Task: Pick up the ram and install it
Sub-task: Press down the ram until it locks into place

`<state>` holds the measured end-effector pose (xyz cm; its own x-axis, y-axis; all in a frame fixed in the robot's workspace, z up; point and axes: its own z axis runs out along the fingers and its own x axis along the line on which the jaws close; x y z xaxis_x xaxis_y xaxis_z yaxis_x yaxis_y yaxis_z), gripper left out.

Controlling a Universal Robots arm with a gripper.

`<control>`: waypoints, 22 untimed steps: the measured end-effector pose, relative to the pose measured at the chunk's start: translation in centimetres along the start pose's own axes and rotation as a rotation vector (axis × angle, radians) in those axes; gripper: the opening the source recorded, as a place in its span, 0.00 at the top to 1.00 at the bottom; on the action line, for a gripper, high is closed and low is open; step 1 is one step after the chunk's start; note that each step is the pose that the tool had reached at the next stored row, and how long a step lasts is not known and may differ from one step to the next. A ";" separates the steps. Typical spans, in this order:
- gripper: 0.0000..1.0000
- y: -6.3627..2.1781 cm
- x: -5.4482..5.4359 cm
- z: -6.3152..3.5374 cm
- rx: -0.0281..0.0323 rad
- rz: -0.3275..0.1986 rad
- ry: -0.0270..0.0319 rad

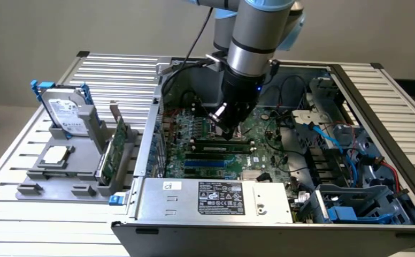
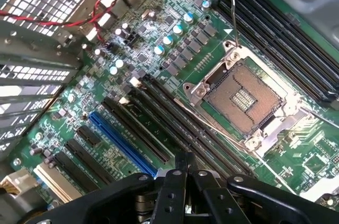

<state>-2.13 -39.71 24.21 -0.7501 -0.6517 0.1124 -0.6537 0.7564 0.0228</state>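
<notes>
The ram (image 1: 220,143), a narrow green stick with dark chips, lies along a black motherboard slot inside the open computer case (image 1: 193,203). My gripper (image 1: 227,134) is down inside the case, directly over the ram's middle. Whether the tips touch it I cannot tell. In the wrist view the gripper (image 2: 183,163) is shut, black fingers (image 2: 172,192) pressed together with nothing between them. They point at the long black slots (image 2: 175,128) between the bare CPU socket (image 2: 243,97) and a blue slot (image 2: 122,144).
A grey holder (image 1: 43,176) at the exterior view's left carries a silver hard drive with blue rails (image 1: 66,112), a wider green expansion card (image 1: 113,152) and a square chip (image 1: 55,155). Around the arm are the case walls, the power supply (image 1: 218,197), blue and red cables (image 1: 336,144) and drive bays.
</notes>
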 end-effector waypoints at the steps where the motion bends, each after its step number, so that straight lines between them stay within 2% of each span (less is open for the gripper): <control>1: 0.89 0.00 0.0 0.01 0.0011 0.010 -0.0024; 4: 0.89 0.00 0.0 0.01 0.0081 0.035 -0.0140; 8: 0.89 0.01 0.0 0.01 0.0205 0.069 -0.0337; 12: 0.89 0.03 0.0 0.01 0.0266 0.114 -0.0470; 14: 0.89 0.02 0.0 0.01 0.0276 0.139 -0.0512; 17: 0.89 0.03 0.0 0.01 0.0264 0.179 -0.0543; 22: 0.89 0.03 0.0 0.00 0.0203 0.251 -0.0545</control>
<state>-2.14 -39.68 24.21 -0.8930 -0.4462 0.0583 -0.4479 0.8939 -0.0191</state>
